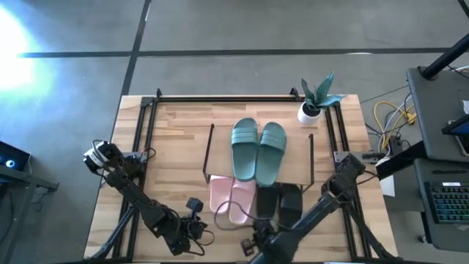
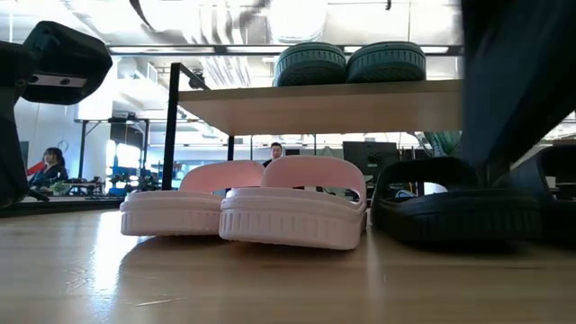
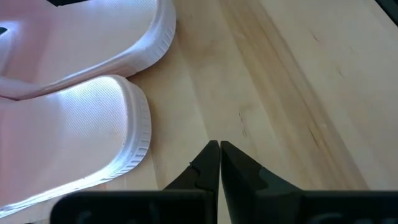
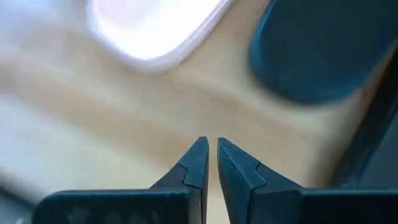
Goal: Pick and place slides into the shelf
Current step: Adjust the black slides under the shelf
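Observation:
The shelf stands mid-table. Two teal slides lie side by side on their soles on its board, and they also show in the low view. Two pink slides and two black slides rest on their soles on the table at the shelf's near side. My left gripper is shut and holds nothing; it hovers over bare wood just beside the pink slides' heels. My right gripper is shut and holds nothing. It hangs near the front edge, pointing steeply down, short of a pink heel and a black heel.
A small potted plant stands at the table's far right corner. Black frame rails run along the table's edges. Bare wood lies left of the shelf. In the low view my right arm fills the right side, in front of the black slides.

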